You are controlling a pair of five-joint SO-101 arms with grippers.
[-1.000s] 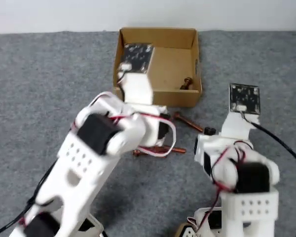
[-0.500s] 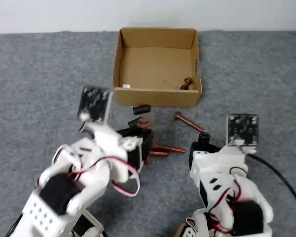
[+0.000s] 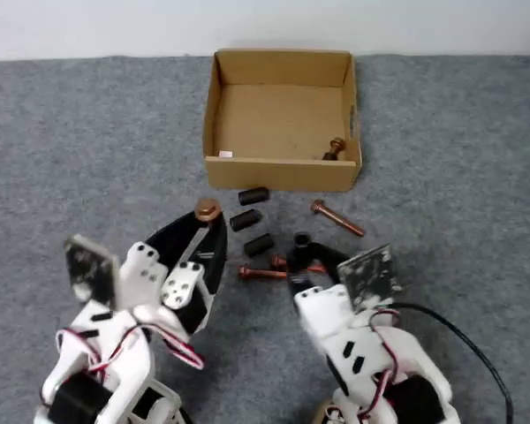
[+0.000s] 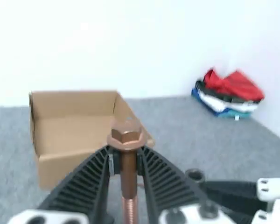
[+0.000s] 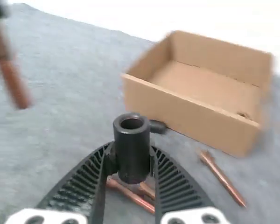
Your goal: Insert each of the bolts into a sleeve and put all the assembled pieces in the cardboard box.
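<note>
My left gripper point(image 3: 208, 223) is shut on a copper bolt point(image 3: 207, 210) held upright with its hex head up; in the left wrist view the bolt point(image 4: 127, 161) stands between the fingers of that gripper point(image 4: 126, 156). My right gripper point(image 3: 302, 250) is shut on a black sleeve point(image 3: 300, 238), which points its open bore up point(image 5: 131, 147) in the right wrist view. Bolt and sleeve are apart, side by side above the carpet. The cardboard box point(image 3: 214, 106) sits beyond them with one assembled piece point(image 3: 336, 148) in its right front corner.
Three loose black sleeves point(image 3: 253, 195) point(image 3: 246, 219) point(image 3: 260, 243) lie just in front of the box. Loose bolts point(image 3: 337, 218) point(image 3: 265, 273) rest on the grey carpet between the grippers and the box. A red and blue cloth pile point(image 4: 228, 91) lies far off.
My left arm has moved to the left and now holds the bolt upright. My right arm has swung left with the sleeve.
</note>
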